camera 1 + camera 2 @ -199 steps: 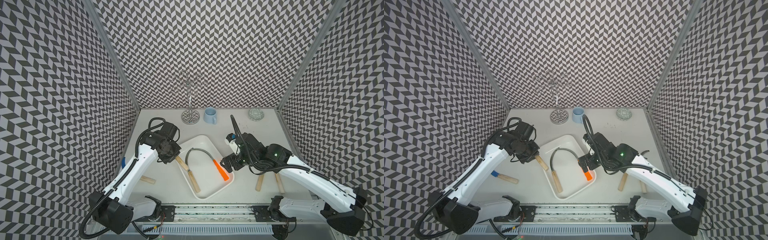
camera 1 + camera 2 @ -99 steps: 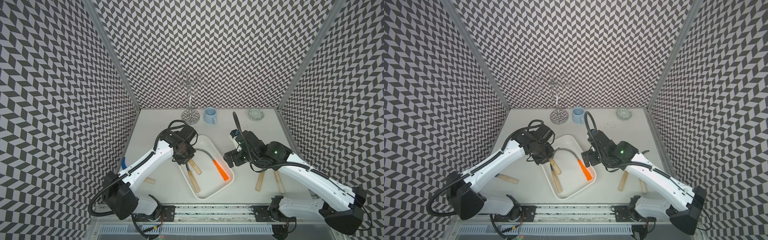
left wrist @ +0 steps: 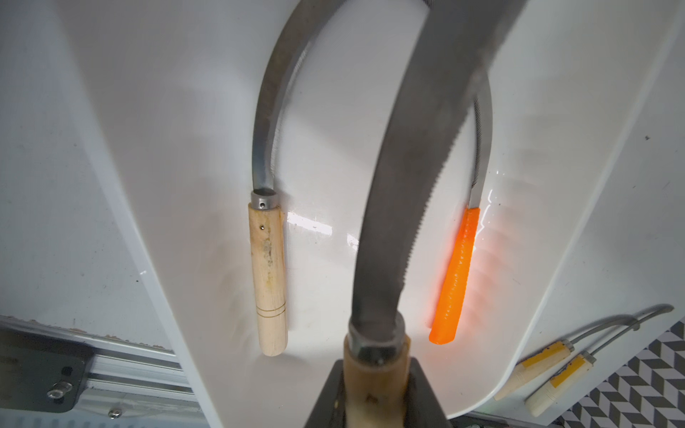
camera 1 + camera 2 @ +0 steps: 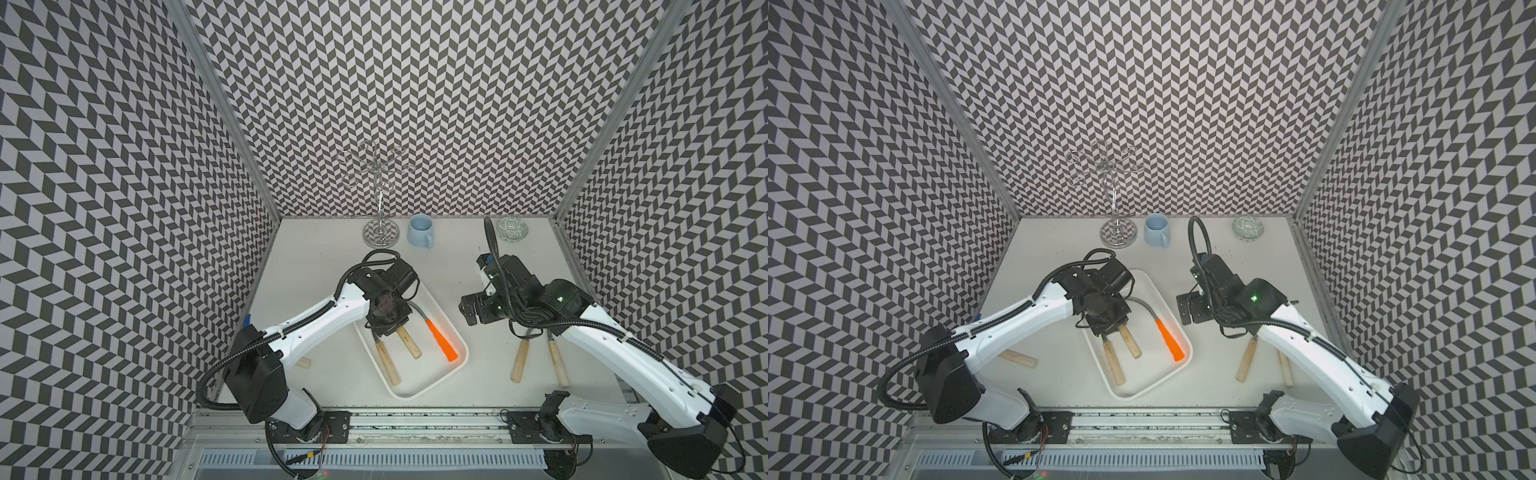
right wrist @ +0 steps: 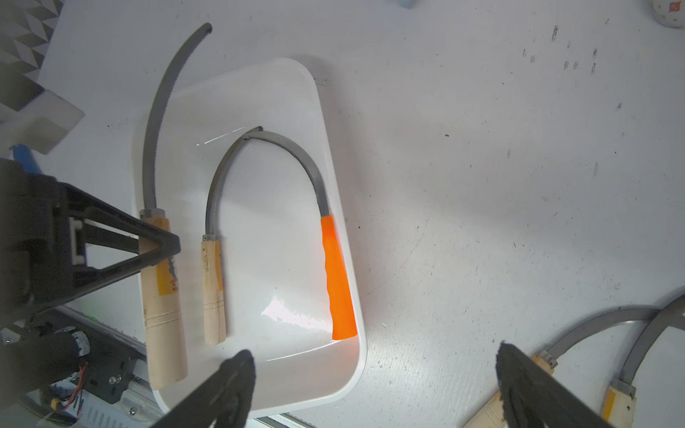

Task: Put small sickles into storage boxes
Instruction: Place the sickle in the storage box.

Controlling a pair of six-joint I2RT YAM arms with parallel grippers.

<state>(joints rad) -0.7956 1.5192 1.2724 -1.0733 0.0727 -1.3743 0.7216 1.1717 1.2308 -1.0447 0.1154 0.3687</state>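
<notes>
Pale tabletop (image 4: 324, 266), boxed in by chevron-patterned walls (image 4: 415, 104). Hidden under the left arm (image 4: 316, 324): the blade of a stray sickle (image 4: 303, 362) left of the white tray (image 4: 419, 395), with part of its wooden handle showing in both top views. Also hidden from above: the blades of two more sickles (image 4: 520, 360) right of the tray, tucked beneath the right arm (image 4: 602, 345).

Cut off in the left wrist view: the tip of the held sickle (image 3: 400, 185), looming large and blurred across the tray. Left gripper (image 3: 374, 402) clamped on that sickle's wooden handle just behind the metal collar, black fingers (image 5: 163, 244) pressed against it. Handle over the tray's middle in both top views, seemingly clear of the floor. Blade running past the tray's far corner in the right wrist view.

Flat inside the tray: a wooden-handled sickle (image 4: 387, 361) just left of the held one, and an orange-handled sickle (image 4: 442, 340) along the right wall, blade tips meeting near the far end.

Right of the tray, over bare table: the right gripper (image 5: 374, 370), spread wide and grasping nothing.
</notes>
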